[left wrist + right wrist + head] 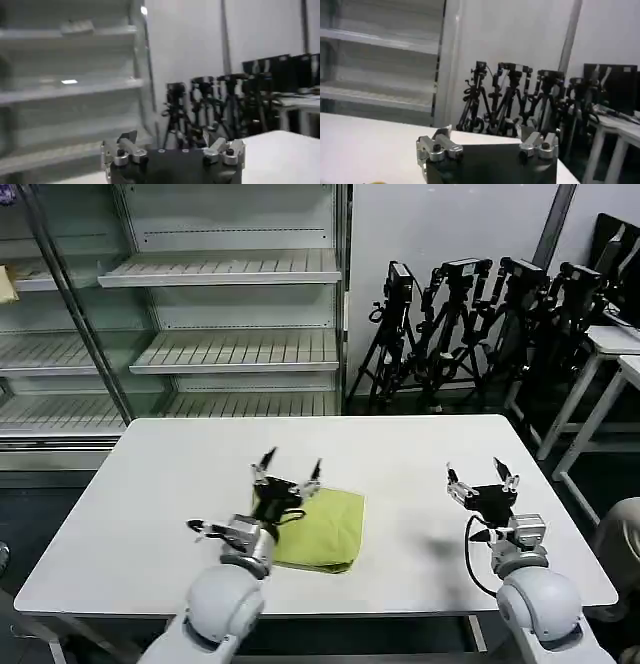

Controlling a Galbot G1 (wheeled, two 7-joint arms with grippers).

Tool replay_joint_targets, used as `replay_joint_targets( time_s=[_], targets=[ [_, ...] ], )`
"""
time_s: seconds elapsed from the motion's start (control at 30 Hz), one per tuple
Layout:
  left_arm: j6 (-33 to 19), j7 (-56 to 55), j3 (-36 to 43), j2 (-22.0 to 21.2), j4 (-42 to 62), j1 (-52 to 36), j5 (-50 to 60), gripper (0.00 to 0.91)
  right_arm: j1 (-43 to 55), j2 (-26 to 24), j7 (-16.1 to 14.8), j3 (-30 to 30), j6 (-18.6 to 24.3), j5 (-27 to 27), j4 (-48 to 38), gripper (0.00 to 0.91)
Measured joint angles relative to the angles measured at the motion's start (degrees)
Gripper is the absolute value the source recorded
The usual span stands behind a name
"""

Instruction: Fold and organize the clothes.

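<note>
The lime-green T-shirt [322, 530] lies folded into a small rectangle on the white table [420, 454], near the front edge, left of centre. My left gripper [289, 467] is raised over the shirt's left part, pointing up and away, fingers spread and empty. My right gripper [483, 474] is held up over bare table to the right, well apart from the shirt, also open and empty. Both wrist views look out across the room; the left gripper [172, 145] and the right gripper [487, 142] show spread fingers with nothing between them.
Metal shelving [220, 314] stands behind the table on the left. Black camera tripods [470, 324] cluster behind it on the right, next to more white tables [615, 354]. Bare tabletop surrounds the shirt on all sides.
</note>
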Motion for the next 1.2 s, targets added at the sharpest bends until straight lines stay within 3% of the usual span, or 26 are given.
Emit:
replay_joint_targets(
  time_s=[0.5, 0.87, 1.2],
  targets=[
    [-11.8, 12.93, -20.16, 0.4, -1.82, 14.97, 7.94, 0.907, 3.45, 4.43, -1.41, -6.52, 5.09, -4.29, -5.47, 0.907],
    [-18.19, 16.52, -24.72, 2.47, -2.24, 19.11, 9.12, 0.907, 2.41, 6.14, -2.0, -6.26, 7.96, -5.98, -6.08, 0.907],
    [-20.45, 17.81, -27.55, 3.13, -1.31, 19.03, 8.98, 0.907, 2.39, 6.95, -2.27, -6.57, 9.74, -8.45, -5.85, 0.907]
  ],
)
